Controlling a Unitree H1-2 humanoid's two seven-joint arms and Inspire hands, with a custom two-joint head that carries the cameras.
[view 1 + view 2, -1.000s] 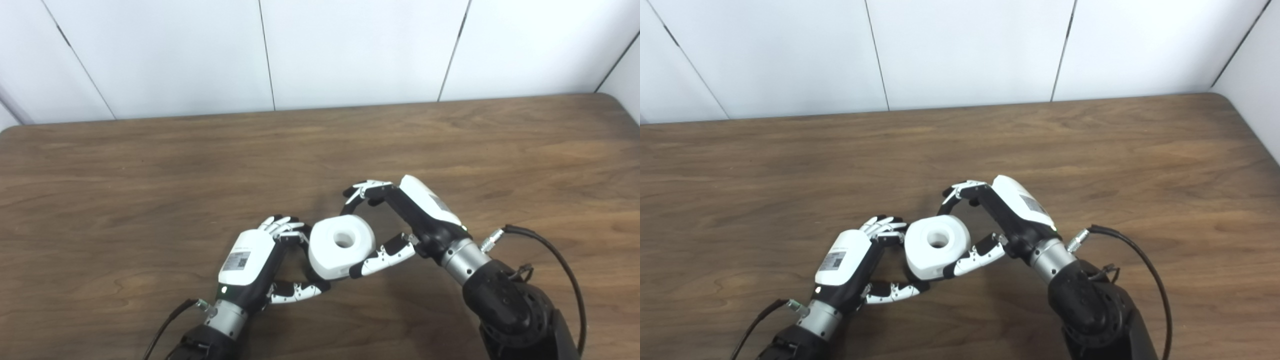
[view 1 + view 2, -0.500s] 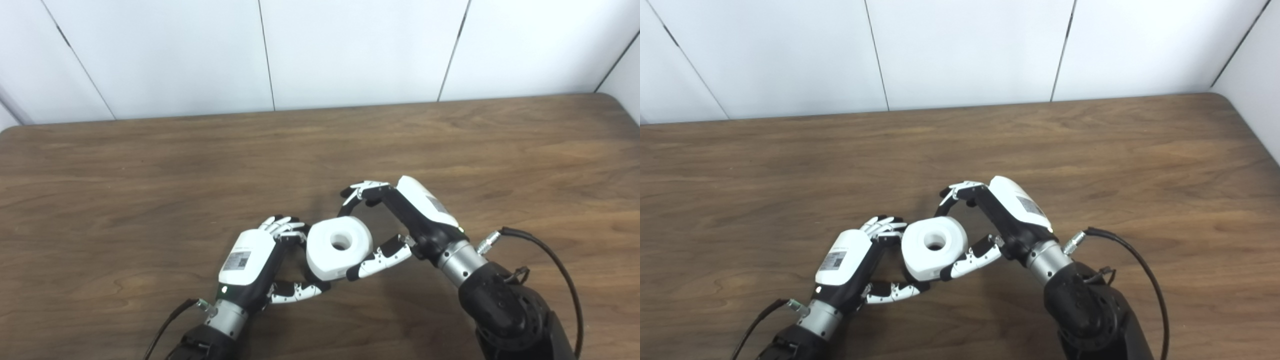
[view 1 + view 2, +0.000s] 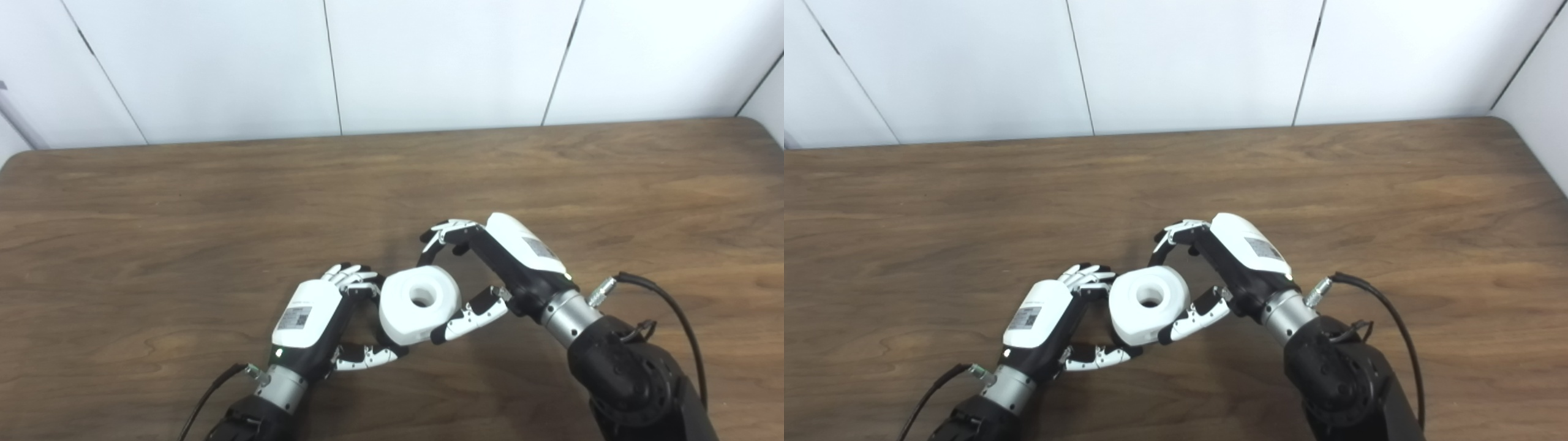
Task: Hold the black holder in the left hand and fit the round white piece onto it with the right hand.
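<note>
A broad desk (image 3: 184, 202) of dark, grained wood is seen before plain white wall panels (image 3: 441, 61). Near its front edge a round white piece (image 3: 419, 304) — a thick, smooth, matte ring with a round central hole — is held between both hands. The right hand (image 3: 490, 269) is clamped on it, fingers at its far side and thumb at its near side. The left hand (image 3: 324, 318) is curled against its left side; the black holder cannot be made out, so what this hand grips cannot be told.
</note>
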